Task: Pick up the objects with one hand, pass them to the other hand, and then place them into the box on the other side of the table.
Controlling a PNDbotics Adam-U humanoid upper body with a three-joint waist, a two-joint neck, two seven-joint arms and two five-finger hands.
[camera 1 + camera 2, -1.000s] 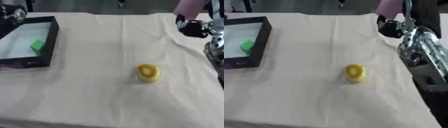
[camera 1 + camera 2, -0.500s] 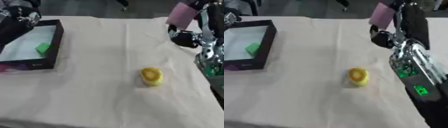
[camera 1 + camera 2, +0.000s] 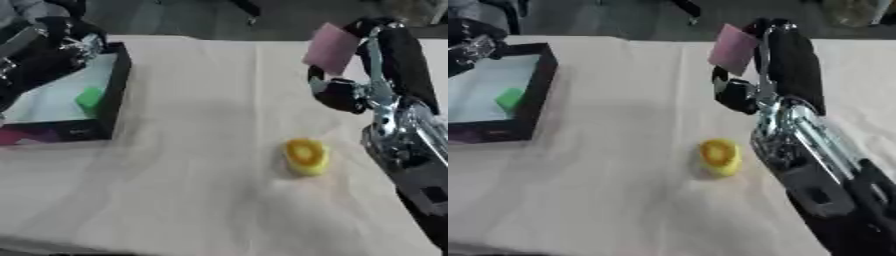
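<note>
A yellow round object (image 3: 306, 156) lies on the cream cloth, right of the middle. My right hand (image 3: 398, 50) is raised over the table's far right, its fingers curled on a flat pink piece (image 3: 331, 47) that sticks out to the left. The hand is behind and above the yellow object, well apart from it. A black-walled box (image 3: 118, 90) with a pale floor stands at the left edge, and a green block (image 3: 89, 98) lies inside it. My left hand (image 3: 54, 44) hovers over the box's far corner, blurred.
The cream cloth (image 3: 192, 190) covers the whole table, with wide bare stretches in the middle and near the front. My right forearm (image 3: 815, 165) fills the lower right side. The dark floor lies beyond the far edge.
My right hand has swung in from the far right corner toward the middle, carrying the pink piece. The left hand has come in over the box. The camera has shifted.
</note>
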